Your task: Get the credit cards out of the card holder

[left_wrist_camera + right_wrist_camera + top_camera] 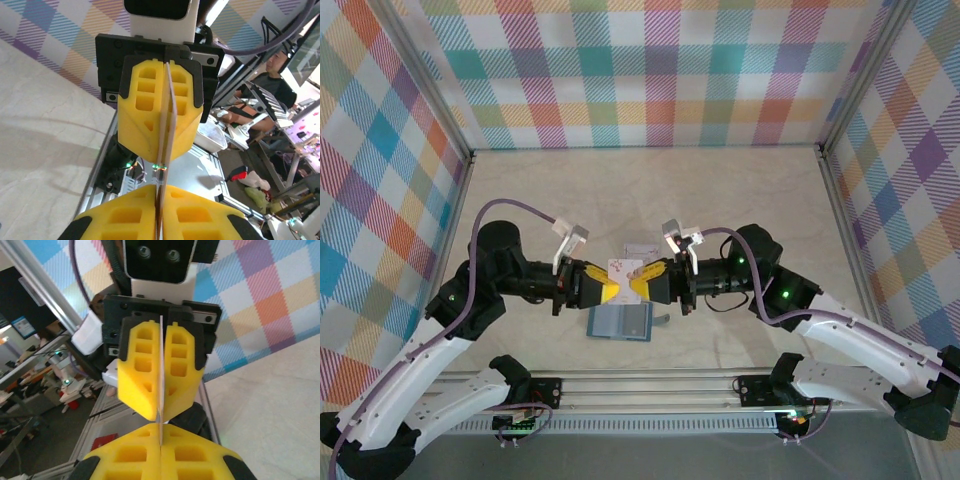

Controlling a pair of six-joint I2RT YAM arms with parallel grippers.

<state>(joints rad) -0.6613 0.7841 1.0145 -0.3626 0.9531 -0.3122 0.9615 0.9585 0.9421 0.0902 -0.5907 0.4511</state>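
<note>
My two arms bend in from the sides, and their tips meet in the middle. The left claw [614, 290] and the right claw [634, 286] point at each other. Both are pinched shut on one credit card [624, 268], each at an opposite end. The card is up off the table [740, 190].

I count two cards and one card holder [620, 322]. The holder lies open, just below the claws on the near side. The second credit card [642, 247] lies flat just past them.
</note>
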